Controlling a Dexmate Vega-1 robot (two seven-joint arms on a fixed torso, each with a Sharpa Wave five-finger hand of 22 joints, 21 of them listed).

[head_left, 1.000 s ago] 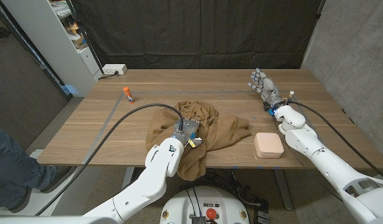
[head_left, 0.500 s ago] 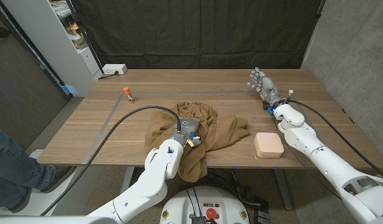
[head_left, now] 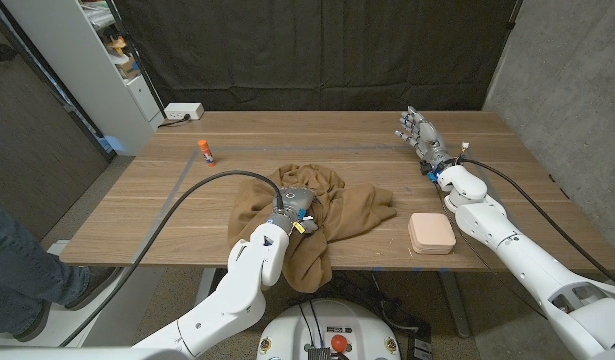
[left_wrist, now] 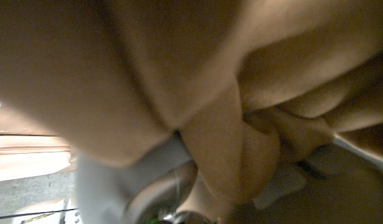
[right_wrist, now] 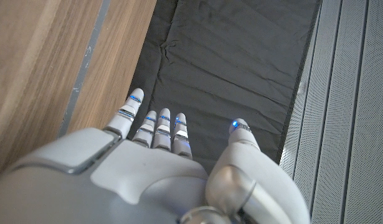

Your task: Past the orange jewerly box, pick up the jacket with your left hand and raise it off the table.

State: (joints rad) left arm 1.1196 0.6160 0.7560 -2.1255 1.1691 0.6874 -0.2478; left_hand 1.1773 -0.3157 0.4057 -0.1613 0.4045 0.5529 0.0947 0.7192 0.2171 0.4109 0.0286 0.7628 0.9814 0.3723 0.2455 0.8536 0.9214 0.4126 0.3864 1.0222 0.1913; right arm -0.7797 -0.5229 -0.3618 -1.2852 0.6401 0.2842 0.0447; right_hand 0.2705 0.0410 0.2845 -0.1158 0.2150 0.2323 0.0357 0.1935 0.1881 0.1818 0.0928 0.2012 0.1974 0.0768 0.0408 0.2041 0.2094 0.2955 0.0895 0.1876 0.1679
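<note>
Now jacket bunched in left robot hand

Jacket lies on the tabletop just below centre, near the 6 o'clock edge, part of it hanging over that edge. Left robot hand sits on the jacket's middle, cloth bunched in its fingers; in the left wrist view the jacket wraps around the fingers. Jewelry box lies at 3 o'clock of the jacket, apart from it, near the front edge. Right robot hand is at 12 o'clock of the box, well apart, toward the far edge, fingers spread. Glue stick stands upright at 10 o'clock of the jacket, well apart. Power strip lies at the far left corner.
</note>
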